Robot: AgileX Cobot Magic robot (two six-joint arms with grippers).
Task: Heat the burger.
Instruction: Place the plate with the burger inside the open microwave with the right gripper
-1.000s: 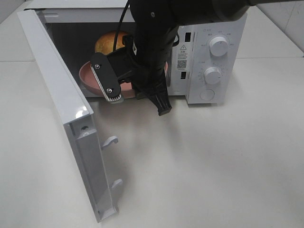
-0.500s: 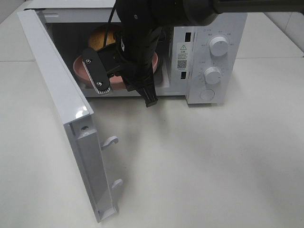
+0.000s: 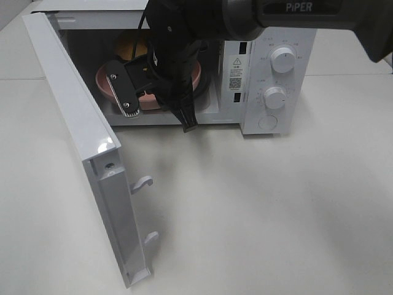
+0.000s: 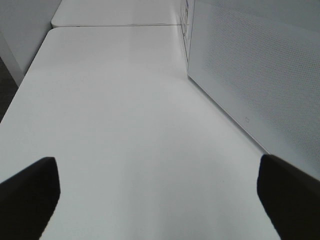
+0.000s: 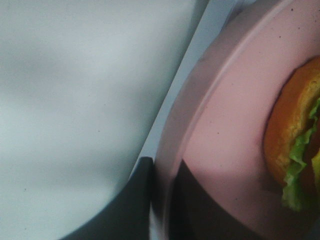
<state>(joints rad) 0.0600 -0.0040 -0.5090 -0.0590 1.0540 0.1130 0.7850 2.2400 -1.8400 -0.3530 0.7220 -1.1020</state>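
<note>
The burger (image 3: 126,44) sits on a round pink plate (image 3: 104,83) in the open microwave's (image 3: 279,37) cavity, mostly hidden behind my right arm (image 3: 178,49). In the right wrist view, the burger (image 5: 295,145) shows its brown bun and green lettuce. There my right gripper (image 5: 160,200) is shut on the plate's rim (image 5: 200,115). I cannot tell whether the plate rests on the cavity floor. My left gripper (image 4: 160,195) is open over bare table with nothing between its fingers. It does not show in the exterior view.
The microwave door (image 3: 73,123) swings wide open to the left, its latch hooks (image 3: 142,182) pointing toward the table's middle. Two knobs (image 3: 282,58) are on the right-hand panel. In the left wrist view the door's perforated outer face (image 4: 260,75) stands close by.
My right arm has carried the plate and burger back and left, from the cavity's front edge to deeper inside. The left gripper has not changed.
</note>
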